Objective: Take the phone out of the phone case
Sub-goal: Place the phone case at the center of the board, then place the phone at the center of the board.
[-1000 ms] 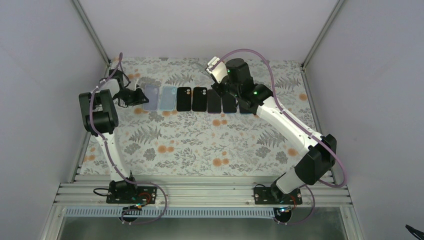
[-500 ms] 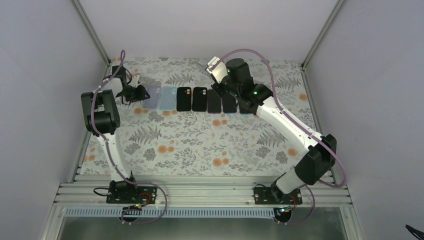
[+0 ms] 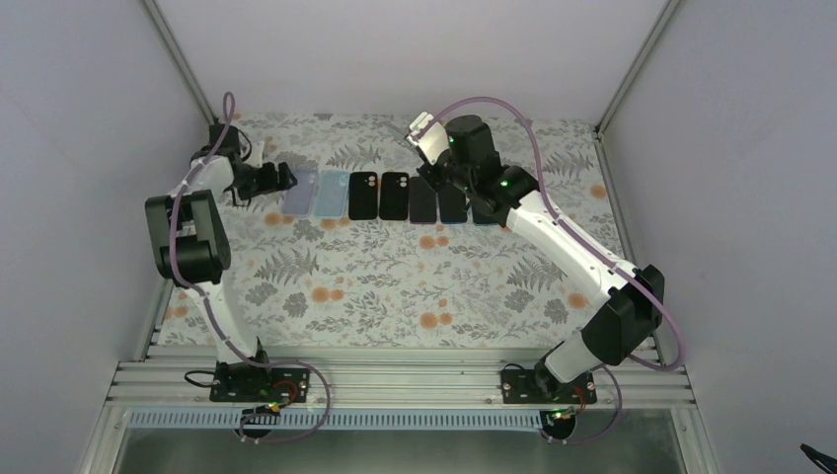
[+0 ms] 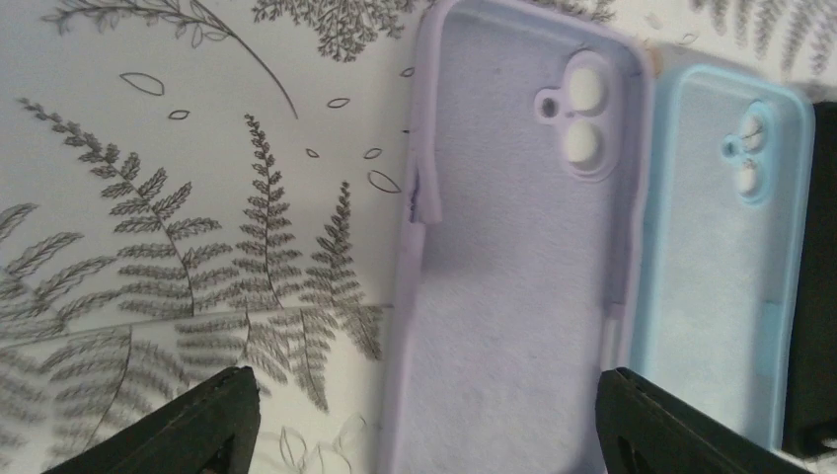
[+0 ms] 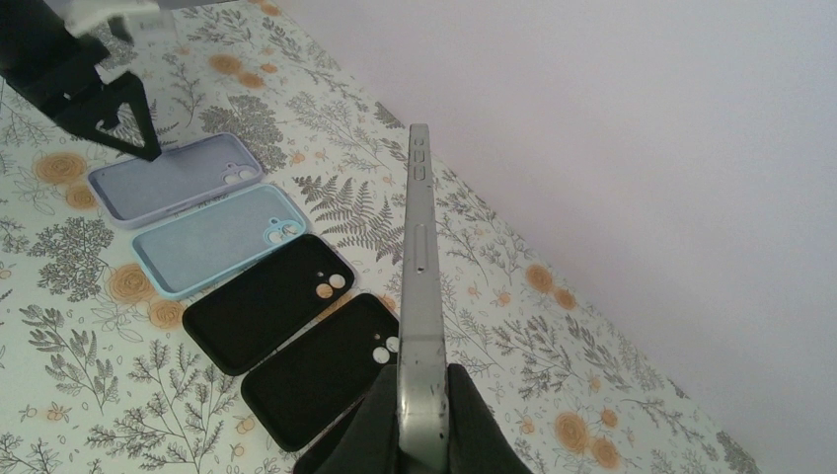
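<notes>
the flowered table (image 3: 395, 286) carries a row of cases along its far side: from the left a lilac case (image 4: 513, 286), a blue case (image 4: 721, 257) just beside it, then two black cases (image 5: 266, 301), all lying hollow side up. the left gripper (image 3: 276, 180) hangs low over the lilac case with its jaws spread wide, holding nothing. the right gripper (image 5: 422, 420) is clamped tight on the phone (image 5: 418, 286), held on edge in the air above the row, out of any case.

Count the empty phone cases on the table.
4 for sure, left to right: lilac case, light blue case, black case, second black case. Dark items further right may be more.
</notes>
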Controlling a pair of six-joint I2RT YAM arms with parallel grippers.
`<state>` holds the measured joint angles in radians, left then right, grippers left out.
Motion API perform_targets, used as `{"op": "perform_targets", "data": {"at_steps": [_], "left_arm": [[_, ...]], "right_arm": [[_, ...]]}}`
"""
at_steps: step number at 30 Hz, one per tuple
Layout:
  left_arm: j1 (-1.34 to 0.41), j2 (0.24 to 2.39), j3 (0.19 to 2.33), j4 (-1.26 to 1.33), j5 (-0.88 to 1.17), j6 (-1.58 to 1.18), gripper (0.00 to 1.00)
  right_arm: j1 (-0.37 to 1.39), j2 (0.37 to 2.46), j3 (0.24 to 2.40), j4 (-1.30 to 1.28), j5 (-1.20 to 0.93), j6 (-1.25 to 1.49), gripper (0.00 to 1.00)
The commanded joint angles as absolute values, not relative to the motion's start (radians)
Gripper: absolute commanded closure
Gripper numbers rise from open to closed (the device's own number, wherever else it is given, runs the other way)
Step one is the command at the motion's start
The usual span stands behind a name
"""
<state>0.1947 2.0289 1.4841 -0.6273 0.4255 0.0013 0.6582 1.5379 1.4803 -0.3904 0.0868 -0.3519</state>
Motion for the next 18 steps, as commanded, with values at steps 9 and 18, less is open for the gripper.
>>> {"op": "perform_targets", "data": {"at_steps": [9,18], "left_arm": [[0.176,1.750,1.604,-0.524,0.734,-0.129,0.00],[0.120,1.661,1.521,-0.236,1.044,-0.478,0.00]], "right_arm": [[0.656,1.502,1.459,-0.226,0.177,-0.508,0.96],[0.700,1.523,1.414,-0.087,0.323,-0.661,0.96]]}}
